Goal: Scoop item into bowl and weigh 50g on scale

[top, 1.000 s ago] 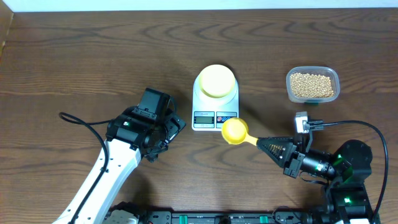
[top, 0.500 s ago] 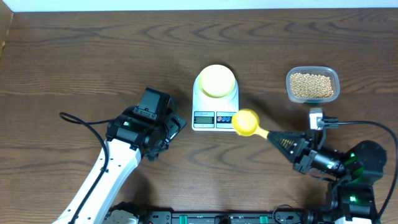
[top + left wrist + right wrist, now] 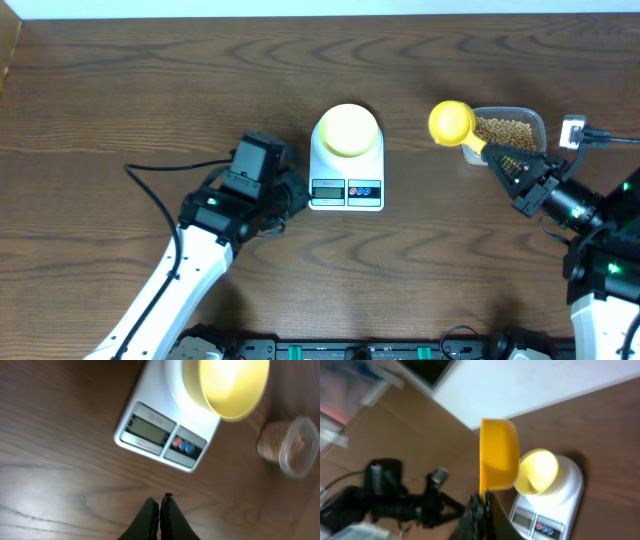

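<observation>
At the far right of the table [image 3: 120, 80], the right claw [image 3: 498, 160], clamped on the handle of the yellow scoop [image 3: 452, 122], holds it at the tub [image 3: 541, 124] of beans [image 3: 510, 131] for loading, while the bowl [image 3: 347, 130] sits on the scale [image 3: 346, 189] for direct weighing and the left claw [image 3: 160, 510], fingers together, stands beside it.

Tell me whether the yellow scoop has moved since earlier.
Yes. The scoop moved off the front of the scale, rightward and back, to the left edge of the clear tub.

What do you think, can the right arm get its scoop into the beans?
Probably yes. The right claw holds the scoop at the edge of the tub of beans, and nothing looks to be in between.
</observation>
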`<state>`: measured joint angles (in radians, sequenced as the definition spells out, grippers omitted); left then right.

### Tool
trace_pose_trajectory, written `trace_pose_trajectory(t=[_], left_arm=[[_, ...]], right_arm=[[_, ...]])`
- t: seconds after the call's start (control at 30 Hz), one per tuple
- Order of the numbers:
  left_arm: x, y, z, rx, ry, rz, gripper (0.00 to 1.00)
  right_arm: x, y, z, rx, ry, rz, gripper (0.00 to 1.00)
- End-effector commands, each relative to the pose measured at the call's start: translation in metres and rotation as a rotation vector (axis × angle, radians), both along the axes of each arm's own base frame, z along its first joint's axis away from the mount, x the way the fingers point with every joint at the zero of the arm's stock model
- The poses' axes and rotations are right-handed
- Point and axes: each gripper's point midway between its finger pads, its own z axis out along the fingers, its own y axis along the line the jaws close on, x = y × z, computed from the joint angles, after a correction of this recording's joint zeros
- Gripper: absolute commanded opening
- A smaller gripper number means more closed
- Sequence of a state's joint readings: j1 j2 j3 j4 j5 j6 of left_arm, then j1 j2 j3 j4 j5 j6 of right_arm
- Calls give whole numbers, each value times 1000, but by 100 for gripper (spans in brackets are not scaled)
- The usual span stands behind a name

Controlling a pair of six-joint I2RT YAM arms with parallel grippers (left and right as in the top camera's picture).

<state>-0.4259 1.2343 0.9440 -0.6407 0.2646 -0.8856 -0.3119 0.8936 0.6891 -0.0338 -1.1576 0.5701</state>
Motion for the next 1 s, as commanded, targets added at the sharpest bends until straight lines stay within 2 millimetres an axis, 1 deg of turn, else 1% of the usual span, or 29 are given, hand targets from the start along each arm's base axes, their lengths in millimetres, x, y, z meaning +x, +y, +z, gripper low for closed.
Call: trace_pose_trajectory(t=[0.0,0.1,0.2,0.27,0.3,0.33,0.4,0.43,0.6,0.7,0.8,0.97], left_arm=[[0,-19,6,9,-59,-69,7],[-1,-33,0,16,-63,-120,7],[-1,-46,-11,30,-57,-171,7],[2,-60,-20,29,-59,-201,7],[4,-72,-27,28,-65,-228,7],[5,-76,-31,27,-65,-236,7],[9,-90,-45,27,-64,-258,7],[11,-93,-51,29,-60,-262,7],[16,-98,-80,47,-11,-252,7],[22,-102,-91,48,-12,-252,7],[28,-107,-97,42,-28,-250,7],[34,-97,-112,108,-26,-217,7]], right_arm=[[19,-20,-2,-142,-43,-122,2],[23,-31,-12,-214,-8,-190,1],[24,-32,-13,-218,-5,-198,1],[24,-34,-14,-221,-3,-206,1],[25,-35,-15,-226,-1,-217,1],[26,-36,-15,-229,-1,-223,1],[27,-38,-16,-244,-5,-235,1],[27,-38,-16,-255,-15,-233,1],[29,-42,-17,-282,-24,-252,1],[30,-44,-18,-316,-48,-256,1],[33,-49,-20,-334,-42,-286,1],[35,-54,-21,-351,-41,-311,1]])
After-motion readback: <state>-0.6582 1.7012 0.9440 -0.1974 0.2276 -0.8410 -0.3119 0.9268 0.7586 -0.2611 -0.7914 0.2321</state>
